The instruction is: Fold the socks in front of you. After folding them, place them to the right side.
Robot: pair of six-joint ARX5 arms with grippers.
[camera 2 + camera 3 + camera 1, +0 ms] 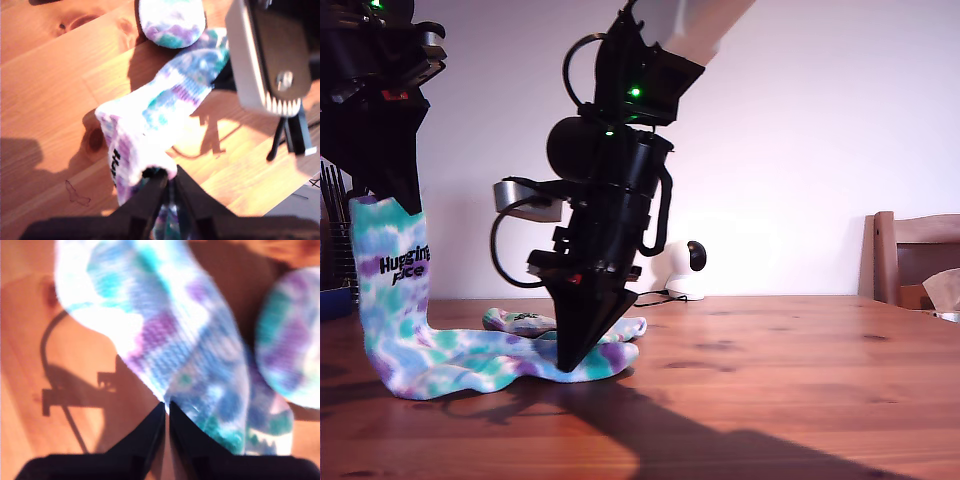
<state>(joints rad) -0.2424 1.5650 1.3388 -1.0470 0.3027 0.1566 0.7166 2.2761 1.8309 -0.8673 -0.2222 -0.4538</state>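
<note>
Your first pincer [167, 182] clamped on soft tie-dye sock [405, 300] cuff, lifted; your second pincer [166, 407] together, pinning its toe on wooden table [770, 400].

"Hugging Face" on sock cuff [403, 262]

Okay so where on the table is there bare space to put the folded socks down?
The table is bare from the sock toes to the chair at the exterior view's right. The exterior view's left is crowded: socks, my first gripper, my second gripper.
</note>
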